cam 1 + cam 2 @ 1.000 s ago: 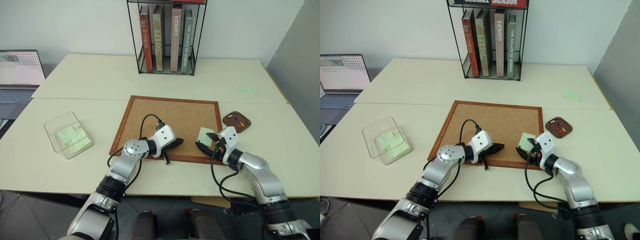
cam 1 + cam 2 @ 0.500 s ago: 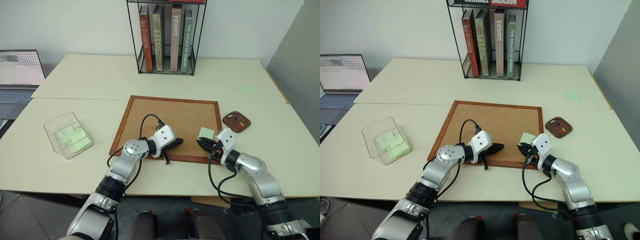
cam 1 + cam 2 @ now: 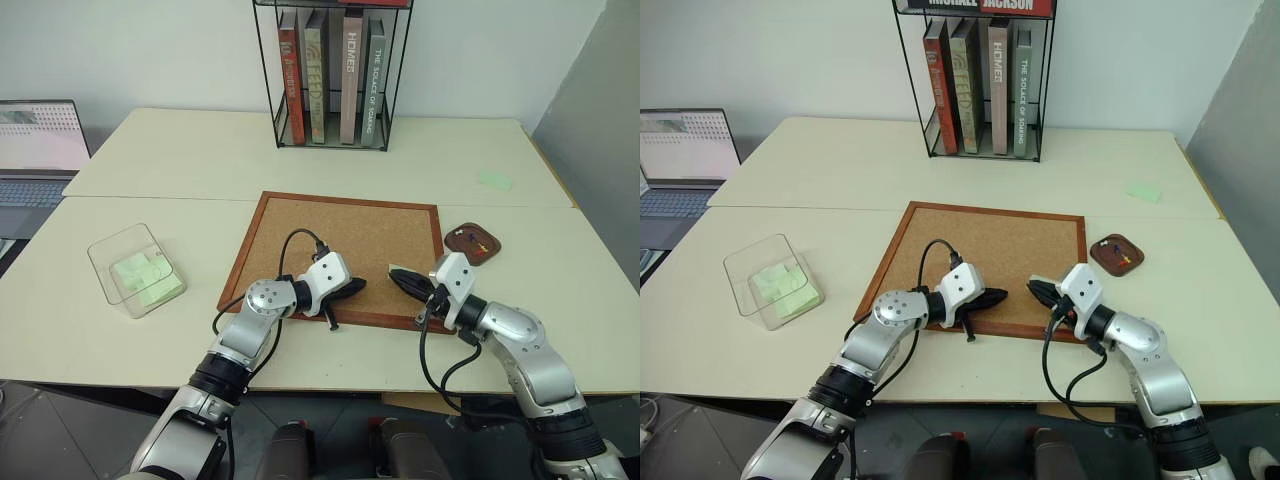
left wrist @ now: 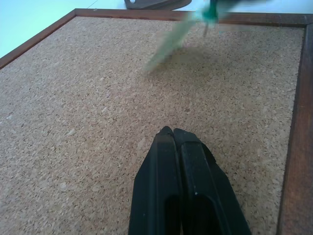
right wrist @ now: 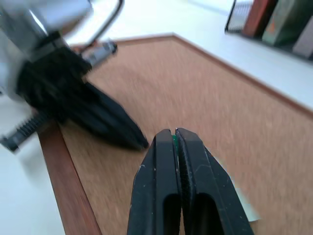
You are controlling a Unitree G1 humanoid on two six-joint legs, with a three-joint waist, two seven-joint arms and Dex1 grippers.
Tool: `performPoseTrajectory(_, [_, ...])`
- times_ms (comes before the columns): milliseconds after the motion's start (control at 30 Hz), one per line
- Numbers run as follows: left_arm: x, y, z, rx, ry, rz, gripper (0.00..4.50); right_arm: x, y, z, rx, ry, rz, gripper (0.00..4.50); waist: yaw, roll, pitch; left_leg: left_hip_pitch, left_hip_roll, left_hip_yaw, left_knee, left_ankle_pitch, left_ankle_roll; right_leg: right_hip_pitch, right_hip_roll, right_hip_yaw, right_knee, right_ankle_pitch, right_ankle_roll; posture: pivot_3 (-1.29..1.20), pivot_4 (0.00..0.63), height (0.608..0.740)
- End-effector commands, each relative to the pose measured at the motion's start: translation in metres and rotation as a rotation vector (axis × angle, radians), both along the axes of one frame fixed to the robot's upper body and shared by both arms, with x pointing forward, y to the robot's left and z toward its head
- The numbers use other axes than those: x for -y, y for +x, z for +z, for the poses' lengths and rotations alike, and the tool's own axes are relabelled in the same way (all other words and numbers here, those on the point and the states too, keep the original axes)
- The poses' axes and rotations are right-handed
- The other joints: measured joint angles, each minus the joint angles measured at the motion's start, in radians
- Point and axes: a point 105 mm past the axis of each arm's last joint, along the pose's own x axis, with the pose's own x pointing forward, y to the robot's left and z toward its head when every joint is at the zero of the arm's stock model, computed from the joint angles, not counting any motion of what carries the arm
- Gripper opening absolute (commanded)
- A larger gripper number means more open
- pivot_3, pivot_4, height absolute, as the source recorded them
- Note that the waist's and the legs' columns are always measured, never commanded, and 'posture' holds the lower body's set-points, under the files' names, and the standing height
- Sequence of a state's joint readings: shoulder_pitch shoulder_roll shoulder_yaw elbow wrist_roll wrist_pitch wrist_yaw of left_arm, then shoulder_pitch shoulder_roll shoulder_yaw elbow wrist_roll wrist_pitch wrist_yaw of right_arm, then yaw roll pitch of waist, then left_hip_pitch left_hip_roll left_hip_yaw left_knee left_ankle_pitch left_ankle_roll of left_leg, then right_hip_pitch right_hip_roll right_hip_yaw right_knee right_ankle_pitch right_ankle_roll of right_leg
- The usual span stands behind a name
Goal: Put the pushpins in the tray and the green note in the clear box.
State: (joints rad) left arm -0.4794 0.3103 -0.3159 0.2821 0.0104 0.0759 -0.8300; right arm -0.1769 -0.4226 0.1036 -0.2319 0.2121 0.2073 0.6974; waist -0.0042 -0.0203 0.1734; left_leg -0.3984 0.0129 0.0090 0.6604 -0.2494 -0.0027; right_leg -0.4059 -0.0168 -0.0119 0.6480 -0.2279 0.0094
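Green note (image 3: 405,275) pinched in right tool (image 3: 398,277) above cork board (image 3: 330,235) edge.

A: What sits on the cream table (image 3: 200,165)?
B: A cork board (image 3: 340,250) under both claws, the tray (image 3: 474,242) just beyond the right claw (image 3: 398,276).
A: And farther out?
B: The clear box (image 3: 135,268) well left of the left claw (image 3: 358,285), a book rack (image 3: 332,75) far beyond.
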Motion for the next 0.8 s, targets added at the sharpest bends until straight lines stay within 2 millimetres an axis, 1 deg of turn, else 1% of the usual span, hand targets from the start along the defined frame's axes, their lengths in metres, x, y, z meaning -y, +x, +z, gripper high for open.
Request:
performPoseTrajectory(33, [-0.010, -0.004, -0.024, -0.069, 0.063, 0.020, 0.00, 0.000, -0.001, 0.023, 0.066, 0.006, 0.020, 0.03, 0.000, 0.000, 0.000, 0.000, 0.000, 0.000, 0.000, 0.000, 0.000, 0.000, 0.000, 0.000, 0.000, 0.000, 0.000, 0.00, 0.150, 0.740])
performPoseTrajectory(133, [-0.006, -0.001, -0.007, -0.044, 0.004, 0.015, 0.00, -0.001, -0.002, 0.026, 0.070, 0.001, 0.031, 0.03, 0.001, 0.000, 0.000, 0.000, 0.000, 0.000, 0.000, 0.000, 0.000, 0.000, 0.000, 0.000, 0.000, 0.000, 0.000, 0.00, 0.150, 0.740])
performPoseTrajectory(233, [-0.009, 0.005, 0.025, 0.004, -0.091, 0.018, 0.00, -0.002, -0.002, 0.031, 0.076, 0.003, 0.037, 0.03, 0.000, 0.000, 0.000, 0.000, 0.000, 0.001, 0.000, 0.000, 0.000, 0.000, 0.000, 0.000, 0.000, 0.000, 0.000, 0.00, 0.150, 0.740])
performPoseTrajectory(300, [-0.014, 0.009, 0.043, 0.027, -0.128, 0.023, 0.39, -0.002, -0.001, 0.035, 0.079, 0.012, 0.036, 0.00, 0.000, -0.001, 0.001, -0.001, 0.000, 0.000, 0.000, 0.000, 0.000, -0.001, 0.000, 0.000, 0.000, 0.000, 0.000, 0.00, 0.150, 0.740])
performPoseTrajectory(333, [-0.016, 0.009, 0.049, 0.027, -0.139, 0.017, 0.44, -0.002, 0.000, 0.036, 0.080, 0.017, 0.035, 0.00, 0.000, -0.001, 0.001, -0.002, 0.000, 0.000, 0.000, 0.000, 0.000, -0.002, 0.000, 0.000, 0.000, 0.000, 0.000, 0.00, 0.150, 0.740])
performPoseTrajectory(367, [-0.019, 0.008, 0.055, 0.031, -0.145, -0.002, 0.67, -0.002, 0.000, 0.037, 0.082, 0.019, 0.035, 0.00, 0.001, -0.001, 0.002, -0.002, 0.000, 0.000, 0.000, 0.000, 0.000, -0.002, 0.000, 0.000, 0.000, 0.000, 0.000, 0.00, 0.150, 0.740])
performPoseTrajectory(467, [-0.026, 0.002, 0.068, 0.032, -0.142, -0.055, 1.15, -0.001, 0.001, 0.040, 0.084, 0.018, 0.040, 0.00, 0.001, -0.002, 0.003, -0.003, 0.000, 0.000, 0.000, 0.000, 0.000, -0.002, 0.000, 0.000, 0.000, 0.000, 0.000, 0.00, 0.150, 0.740])
performPoseTrajectory(500, [-0.027, 0.002, 0.070, 0.028, -0.141, -0.064, 1.36, -0.001, 0.001, 0.040, 0.084, 0.016, 0.043, 0.00, 0.002, -0.002, 0.003, -0.003, -0.001, 0.000, 0.000, 0.000, 0.000, -0.003, 0.000, 0.000, 0.000, 0.000, 0.000, 0.00, 0.150, 0.740])
performPoseTrajectory(567, [-0.030, 0.002, 0.077, 0.019, -0.155, -0.075, 1.58, -0.002, 0.002, 0.041, 0.084, 0.012, 0.054, 0.00, 0.002, -0.002, 0.003, -0.003, -0.001, 0.001, 0.000, 0.000, 0.000, -0.002, 0.000, 0.000, -0.001, 0.000, 0.000, 0.00, 0.150, 0.740])
performPoseTrajectory(600, [-0.030, 0.002, 0.079, 0.015, -0.157, -0.085, 1.84, -0.003, 0.002, 0.042, 0.084, 0.008, 0.063, 0.00, 0.002, -0.002, 0.003, -0.003, -0.002, 0.001, 0.000, 0.000, 0.000, -0.002, 0.000, 0.000, -0.001, 0.000, 0.000, 0.00, 0.150, 0.740])
performPoseTrajectory(633, [-0.030, 0.002, 0.081, 0.012, -0.158, -0.097, 1.99, -0.003, 0.001, 0.043, 0.084, 0.005, 0.071, 0.00, 0.002, -0.003, 0.003, -0.003, -0.002, 0.001, 0.000, 0.000, 0.000, -0.002, 0.000, 0.000, -0.001, 0.000, 0.000, 0.00, 0.150, 0.740])
performPoseTrajectory(733, [-0.025, -0.001, 0.084, 0.015, -0.149, -0.143, 2.48, -0.006, 0.001, 0.045, 0.086, -0.003, 0.093, 0.00, 0.002, -0.003, 0.003, -0.003, -0.002, 0.000, 0.000, 0.000, 0.000, -0.002, 0.000, 0.000, -0.001, 0.000, 0.000, 0.00, 0.150, 0.740])
performPoseTrajectory(800, [-0.021, 0.001, 0.084, 0.038, -0.132, -0.158, 2.86, -0.008, 0.001, 0.046, 0.087, -0.015, 0.105, 0.00, 0.002, -0.003, 0.003, -0.003, -0.001, 0.000, 0.000, 0.000, 0.000, -0.002, 0.000, 0.000, -0.001, 0.000, 0.000, 0.00, 0.150, 0.740])
